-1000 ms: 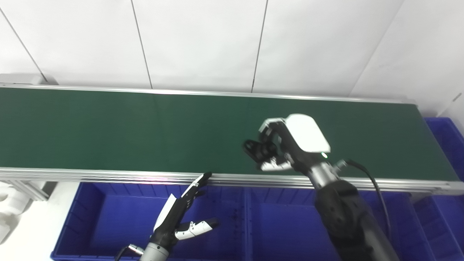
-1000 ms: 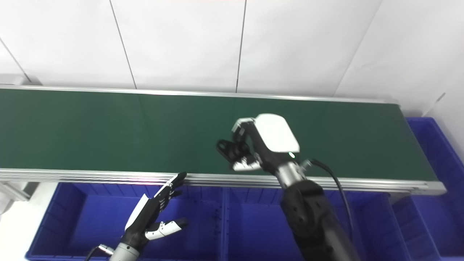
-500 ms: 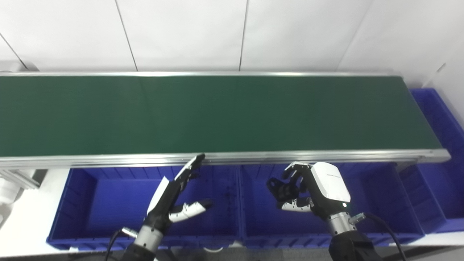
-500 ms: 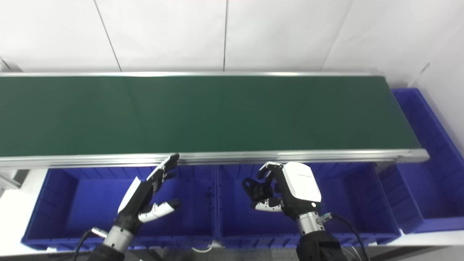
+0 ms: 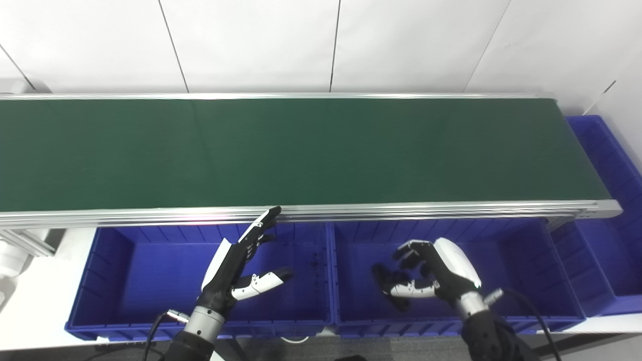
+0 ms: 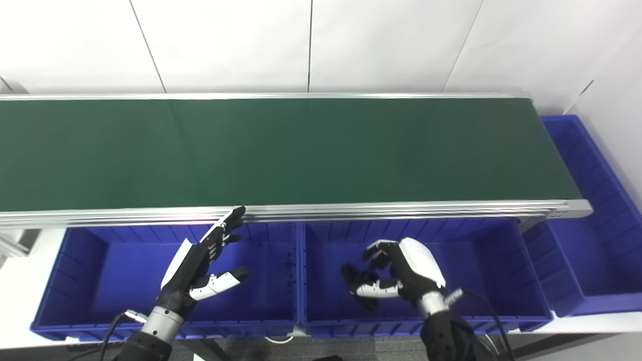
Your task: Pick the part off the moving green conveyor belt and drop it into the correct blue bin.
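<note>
A long green belt (image 5: pixel 301 150) runs across with shiny metal edges. Blue bins (image 5: pixel 150 271) sit in a row just below it.

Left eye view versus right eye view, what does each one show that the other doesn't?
Only the left eye view shows a white object at the left edge. The right eye view shows more of the end bin. Both show the bare belt, the left hand open over the left bin, and the right hand over the middle bin with a dark part at its fingertips; whether it grips the part is unclear.
</note>
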